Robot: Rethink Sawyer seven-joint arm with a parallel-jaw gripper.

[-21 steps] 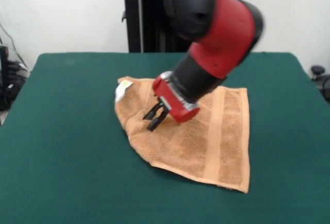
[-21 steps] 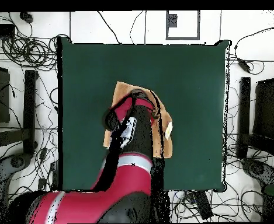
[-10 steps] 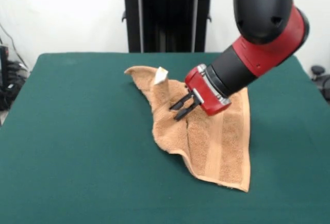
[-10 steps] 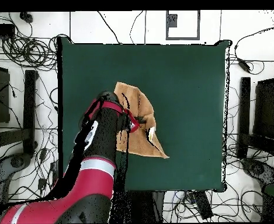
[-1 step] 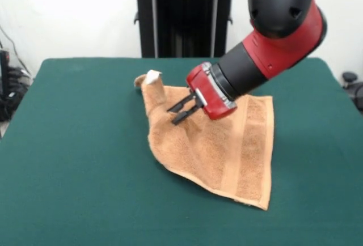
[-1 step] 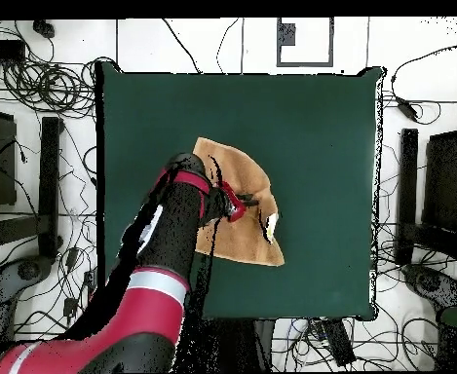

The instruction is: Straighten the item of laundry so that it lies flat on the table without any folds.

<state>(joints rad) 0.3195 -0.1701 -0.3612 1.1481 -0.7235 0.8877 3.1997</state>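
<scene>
The item of laundry (image 5: 227,149), an orange-tan terry towel, lies crumpled on the green table (image 5: 79,161). Its right part is flat, with a woven band running down it. Its left edge is bunched into a raised ridge, and the white tag (image 5: 152,76) stands up at the far left corner. My gripper (image 5: 174,115) reaches in from the right, its black fingers pinched on that ridge. In the overhead view the towel (image 6: 242,166) is partly hidden under the arm, and the gripper (image 6: 249,203) sits near the tag (image 6: 271,226).
The black pedestal (image 5: 181,25) stands behind the table's far edge. Green cloth (image 6: 310,117) spreads wide on every side of the towel. Cables and stands (image 6: 37,146) lie on the floor around the table.
The gripper swung right, bunching the towel's left side toward the middle, then came partway back left. The towel's left edge and the raised tag corner followed it.
</scene>
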